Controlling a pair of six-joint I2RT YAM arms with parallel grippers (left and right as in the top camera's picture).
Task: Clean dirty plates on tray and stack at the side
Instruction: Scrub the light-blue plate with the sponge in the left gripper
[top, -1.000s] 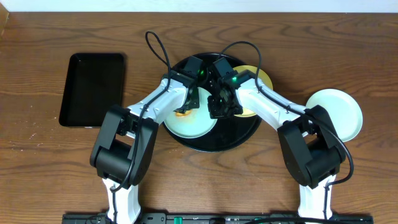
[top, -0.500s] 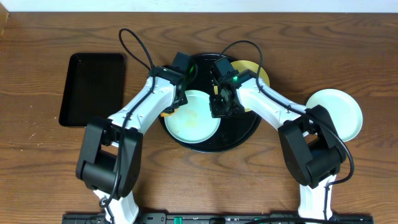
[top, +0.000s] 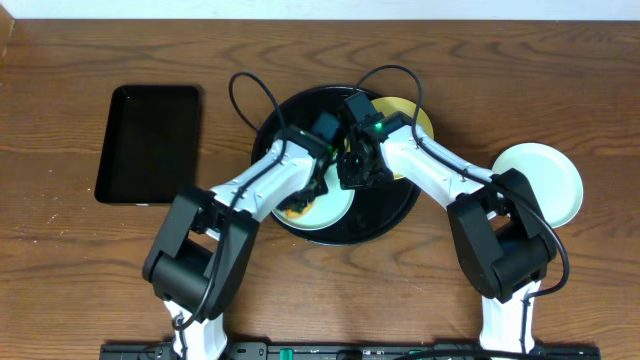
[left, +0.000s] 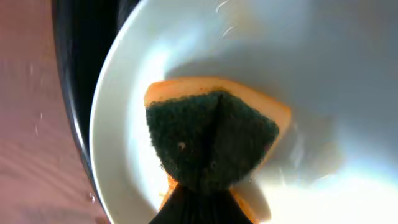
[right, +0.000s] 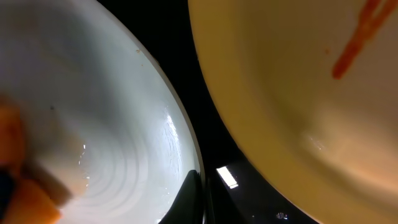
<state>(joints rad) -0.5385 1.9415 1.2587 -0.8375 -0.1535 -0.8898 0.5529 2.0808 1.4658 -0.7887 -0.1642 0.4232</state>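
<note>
- Plates, from overhead: a light blue plate (top: 335, 208) lies at the front left of the round black tray (top: 395, 212), and a yellow plate (top: 420, 120) lies at its back right, partly under the right arm; a third plate (top: 540, 180) sits off the tray on the table (top: 80, 260), well apart to the right, and a rectangular tray (top: 150, 143) lies at the far left
- Also overhead: the left gripper (top: 300, 203) is down on the blue plate with an orange sponge (top: 293, 211); the right gripper (top: 352, 178) is at that plate's right rim
- Left wrist: the sponge (left: 211, 143), green scouring face on an orange body, is pinched between the closed fingers (left: 193, 208) and lies on the blue plate (left: 311, 68) near its rim, just beside the tray's black edge (left: 78, 93)
- Right wrist: the dark fingertips are closed on the blue plate's rim (right: 180, 118); the yellow plate (right: 280, 106) carries an orange smear (right: 351, 40)
- Handling, as a judgement: the plates look thin, light and stiff, with a glossy surface likely to skate on the shiny tray under scrubbing; the raised rim is the place to pinch, one finger over and one under, not the flat middle; the sponge is soft and will squash
</note>
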